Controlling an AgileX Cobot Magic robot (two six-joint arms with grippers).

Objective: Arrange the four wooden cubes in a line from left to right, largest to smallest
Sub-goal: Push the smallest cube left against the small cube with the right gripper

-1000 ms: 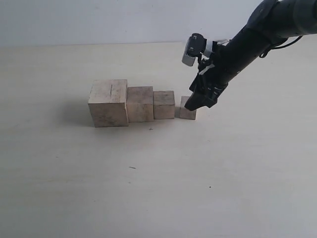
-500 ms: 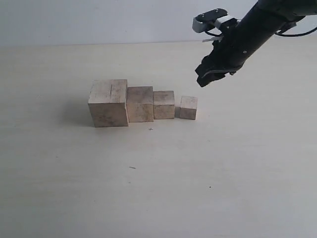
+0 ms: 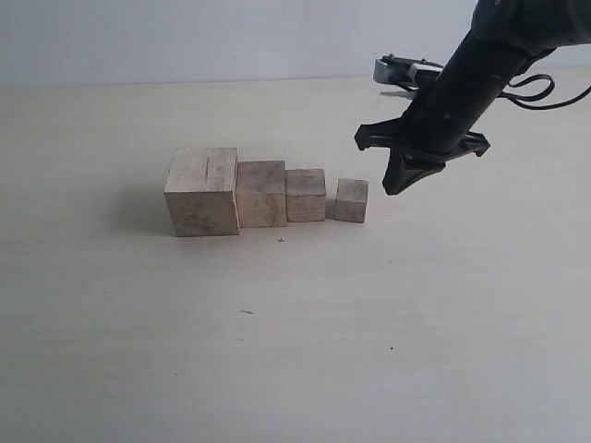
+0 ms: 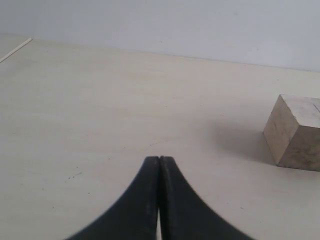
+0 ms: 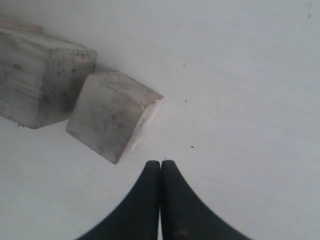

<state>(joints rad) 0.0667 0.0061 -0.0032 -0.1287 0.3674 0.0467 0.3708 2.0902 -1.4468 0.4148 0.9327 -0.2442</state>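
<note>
Four wooden cubes stand in a row on the table, sizes falling from left to right: the largest cube [image 3: 202,192] with a thin dark groove on top, the second cube [image 3: 261,193], the third cube [image 3: 306,195] and the smallest cube [image 3: 351,200]. A small gap separates the smallest from the third. My right gripper [image 3: 394,187] hangs just right of the smallest cube, above the table, shut and empty. In the right wrist view the shut right gripper [image 5: 160,163] sits beside the smallest cube [image 5: 112,114]. The left gripper [image 4: 159,159] is shut with nothing in it, the largest cube [image 4: 296,131] off to its side.
The pale table [image 3: 295,351] spreads wide on all sides of the row. A white wall [image 3: 185,37] runs along the back edge. The right arm [image 3: 480,65] reaches in from the upper right.
The right gripper let go of the smallest cube, lifted off it and moved right, then came down a little beside it while its jaws shut. The cubes have not moved.
</note>
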